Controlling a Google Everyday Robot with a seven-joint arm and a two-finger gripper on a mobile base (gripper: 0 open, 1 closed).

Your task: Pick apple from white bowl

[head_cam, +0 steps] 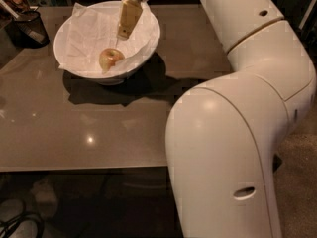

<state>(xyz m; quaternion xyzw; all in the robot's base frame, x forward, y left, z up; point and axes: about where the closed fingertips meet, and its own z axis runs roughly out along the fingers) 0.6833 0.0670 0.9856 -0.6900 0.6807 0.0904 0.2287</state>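
The apple point(111, 58) is small, yellowish with a reddish blush, and lies on crumpled white paper in the front part of the white bowl point(148, 46). The bowl stands at the far left of the table. My gripper point(125, 31) hangs over the bowl from above, its tan fingers pointing down inside the rim. Its tip is just above and to the right of the apple, apart from it. It holds nothing that I can see.
A small dark mesh cup point(29, 28) with utensils stands at the table's far left corner. The brown glossy table point(99, 128) spreads in front of the bowl. My large white arm point(233, 133) fills the right side of the view.
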